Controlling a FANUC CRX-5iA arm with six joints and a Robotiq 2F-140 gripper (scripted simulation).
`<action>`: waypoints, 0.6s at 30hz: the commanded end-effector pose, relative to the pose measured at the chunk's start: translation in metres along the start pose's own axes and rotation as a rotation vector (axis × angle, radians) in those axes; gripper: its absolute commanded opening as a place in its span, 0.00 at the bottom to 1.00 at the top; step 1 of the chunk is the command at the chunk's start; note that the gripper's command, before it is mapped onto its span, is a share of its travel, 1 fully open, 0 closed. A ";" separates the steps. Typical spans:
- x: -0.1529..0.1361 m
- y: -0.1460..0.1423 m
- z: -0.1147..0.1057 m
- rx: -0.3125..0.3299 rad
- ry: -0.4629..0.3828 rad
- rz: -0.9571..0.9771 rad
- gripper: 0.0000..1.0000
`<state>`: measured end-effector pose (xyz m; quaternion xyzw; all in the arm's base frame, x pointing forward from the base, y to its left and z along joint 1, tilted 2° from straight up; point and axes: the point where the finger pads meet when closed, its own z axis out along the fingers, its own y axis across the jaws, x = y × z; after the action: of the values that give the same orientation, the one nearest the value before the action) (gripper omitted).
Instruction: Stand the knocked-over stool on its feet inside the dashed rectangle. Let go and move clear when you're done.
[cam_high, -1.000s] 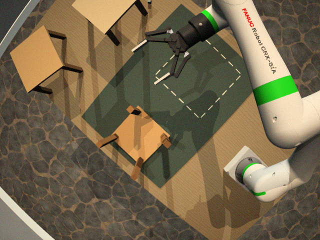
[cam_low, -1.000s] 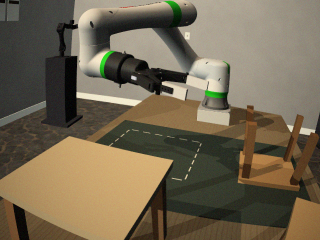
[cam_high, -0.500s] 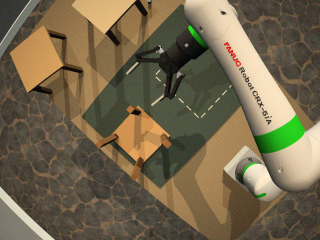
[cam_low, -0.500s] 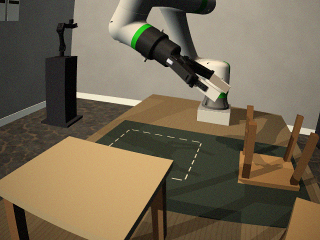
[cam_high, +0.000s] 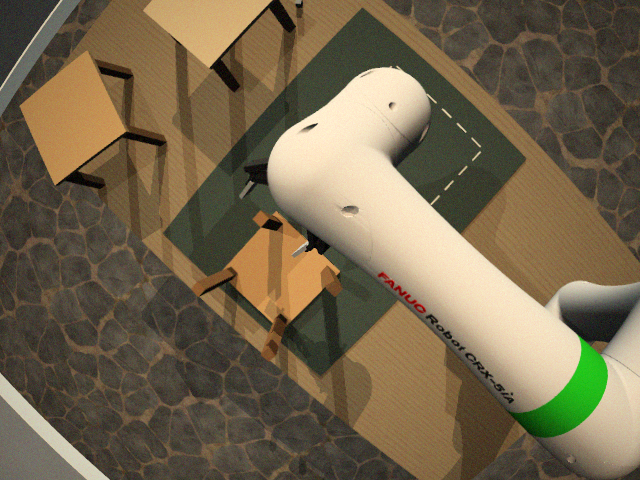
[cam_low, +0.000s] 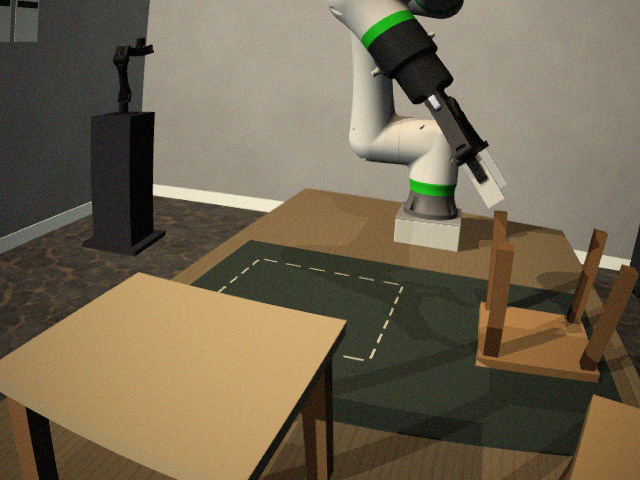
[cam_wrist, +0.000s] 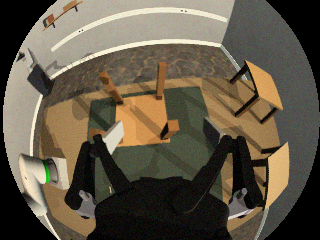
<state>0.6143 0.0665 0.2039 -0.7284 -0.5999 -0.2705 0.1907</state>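
Note:
The wooden stool (cam_high: 268, 284) (cam_low: 532, 346) (cam_wrist: 142, 120) rests upside down on the dark green mat (cam_high: 361, 46) (cam_low: 444, 310), seat flat and legs pointing up. It is outside the dashed rectangle (cam_high: 477, 146) (cam_low: 354, 357), which has nothing in it. My gripper (cam_high: 273, 219) (cam_low: 491, 183) (cam_wrist: 162, 126) is open wide and empty. It hangs tilted above the stool's legs without touching them. In the overhead view the arm hides part of the rectangle and most of the gripper.
Two light wooden tables (cam_high: 72, 116) (cam_high: 206, 25) stand beside the mat; one (cam_low: 155, 356) fills the near left of the side view. A black pedestal (cam_low: 122, 180) stands at the left wall. The robot base (cam_low: 428, 227) sits behind the mat.

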 end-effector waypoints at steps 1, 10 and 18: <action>0.021 -0.022 0.023 0.017 -0.183 -0.003 1.00; 0.047 -0.044 0.044 0.025 -0.367 -0.032 1.00; 0.067 -0.066 0.064 0.051 -0.528 -0.050 1.00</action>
<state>0.5812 0.1518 0.1988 -0.7487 -0.6493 -0.1152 0.0680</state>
